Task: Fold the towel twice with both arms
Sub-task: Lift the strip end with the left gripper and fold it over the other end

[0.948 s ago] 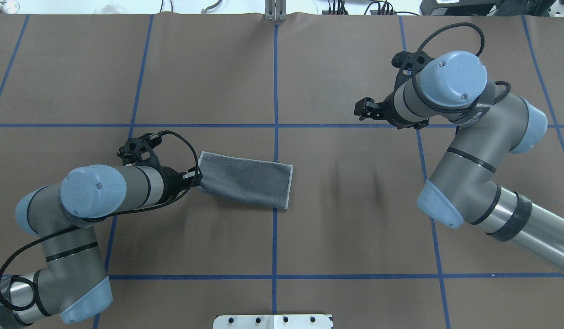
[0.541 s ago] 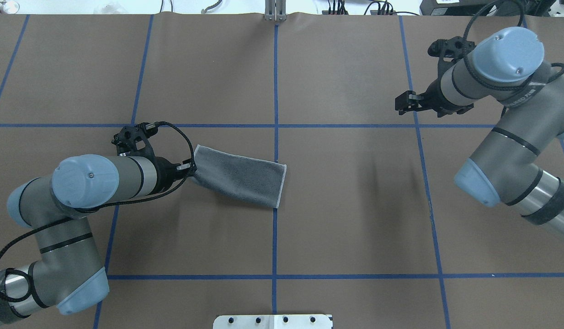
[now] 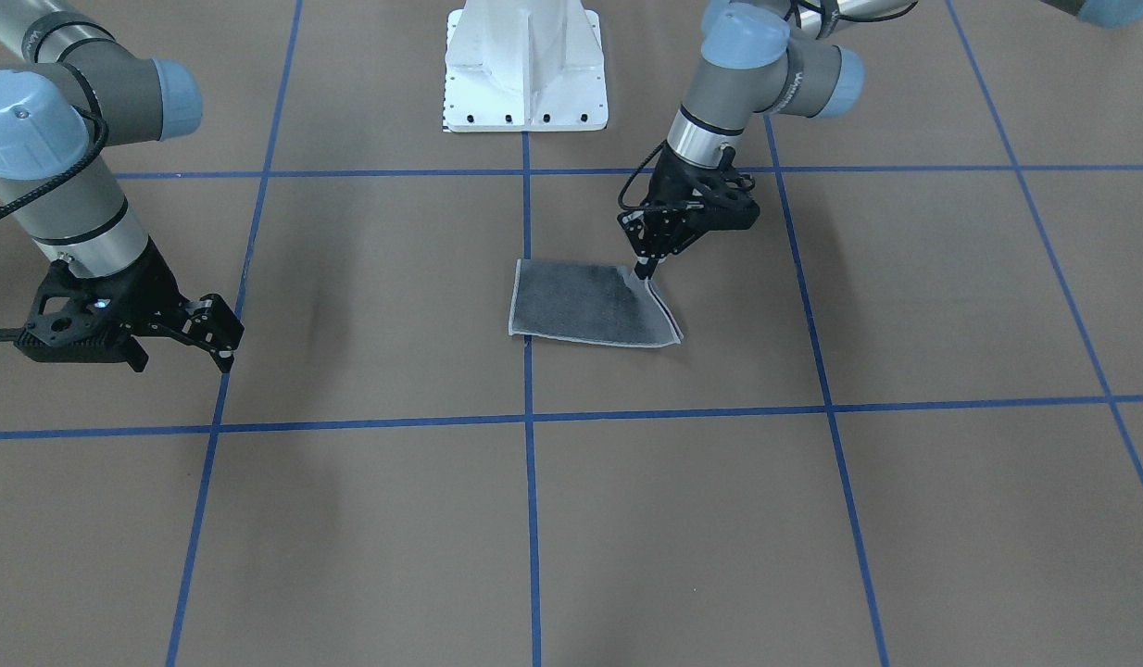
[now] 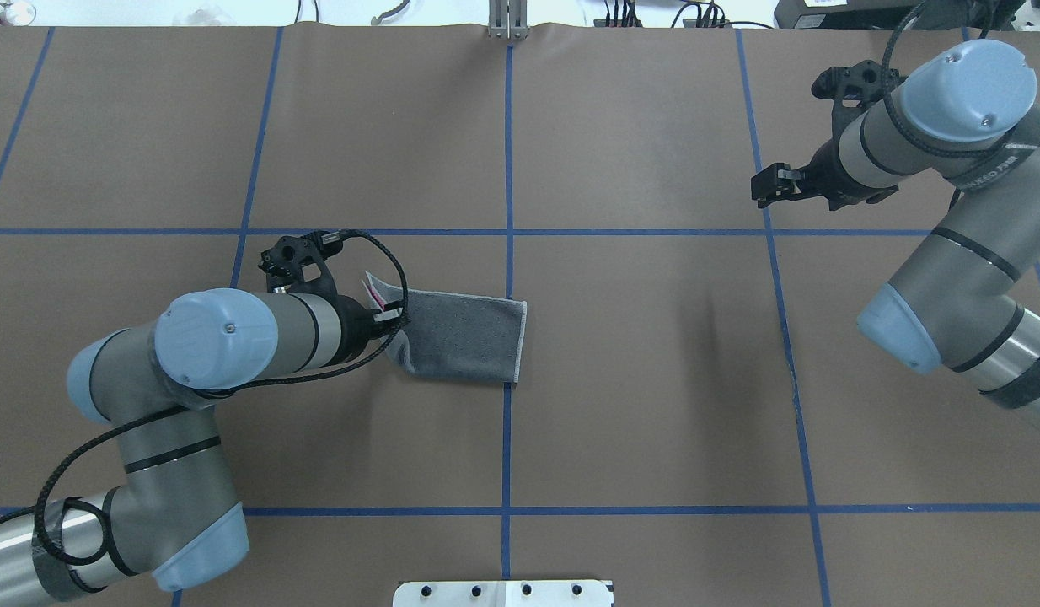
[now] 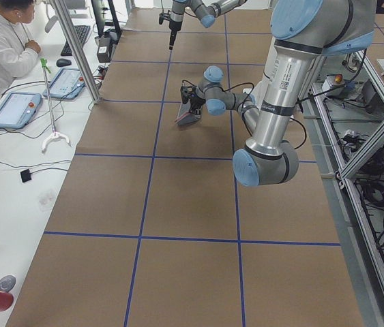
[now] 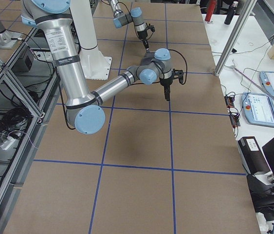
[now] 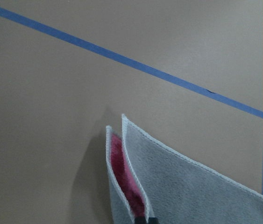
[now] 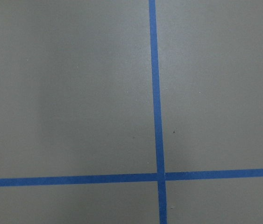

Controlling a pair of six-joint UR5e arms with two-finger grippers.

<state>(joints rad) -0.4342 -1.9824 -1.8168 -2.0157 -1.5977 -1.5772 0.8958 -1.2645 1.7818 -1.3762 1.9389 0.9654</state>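
Observation:
The towel point(image 4: 465, 337) lies near the table's middle, folded into a strip with its dark grey face out. It also shows in the front view point(image 3: 581, 306). My left gripper point(image 4: 394, 314) is shut on the towel's left end and holds it raised, so the pink inner face shows between the two layers point(image 7: 122, 168). The front view shows this gripper point(image 3: 646, 270) pinching the towel's corner from above. My right gripper point(image 4: 760, 187) is open and empty, far off at the table's right, above bare table point(image 3: 221, 341). Its wrist view shows only table and tape.
Blue tape lines point(image 4: 507, 253) divide the brown table into squares. The white pedestal base point(image 3: 525, 65) stands at the robot's edge. A metal bracket point(image 4: 507, 29) sits at the far edge. An operator point(image 5: 1, 41) sits at a side desk with tablets.
My left gripper has moved right with the towel's left end, lifting it so that the pink inside shows. My right arm has drawn back to the far right.

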